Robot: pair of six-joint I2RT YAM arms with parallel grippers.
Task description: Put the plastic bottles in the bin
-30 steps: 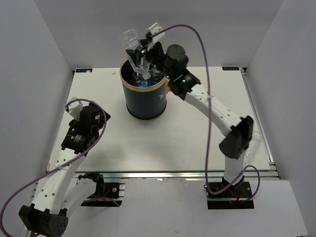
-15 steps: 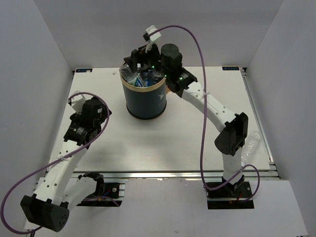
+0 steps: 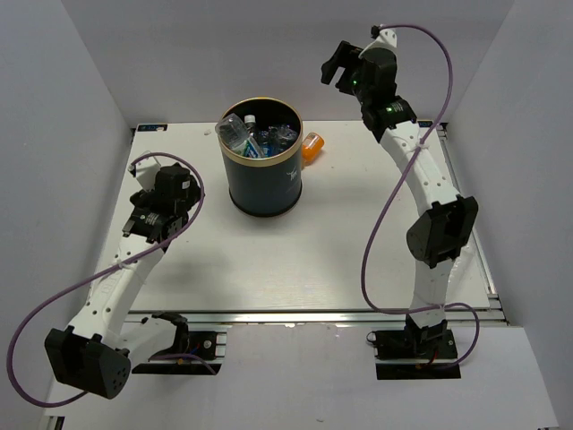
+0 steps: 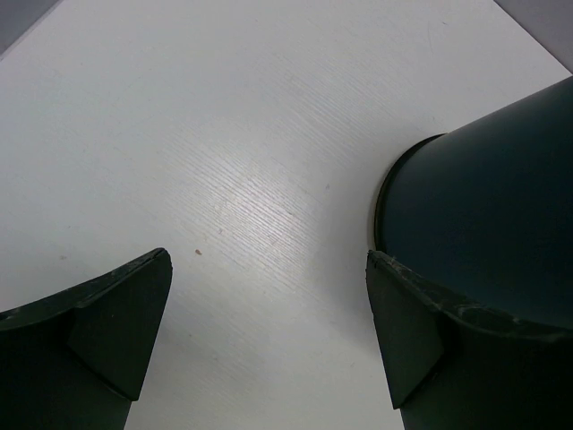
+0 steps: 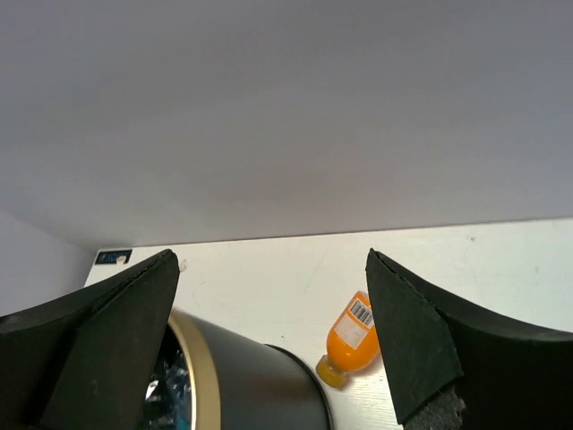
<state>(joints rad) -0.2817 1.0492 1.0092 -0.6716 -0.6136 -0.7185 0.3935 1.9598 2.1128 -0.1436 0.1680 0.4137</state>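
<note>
The dark navy bin with a gold rim stands at the middle back of the table. Several clear plastic bottles with blue labels lie inside it, one leaning on the left rim. A small orange bottle lies on its side on the table just right of the bin, also seen as the orange bottle in the right wrist view. My right gripper hangs high behind and to the right of the bin, open and empty. My left gripper is open and empty over bare table, left of the bin.
White walls close in the table at the back and on both sides. The right arm's elbow stands near the right edge. Purple cables loop over both arms.
My right gripper held a clear bottle over the bin, let it drop in, opened and moved lower back to the right. The orange bottle came into view. The left arm shifted slightly.
</note>
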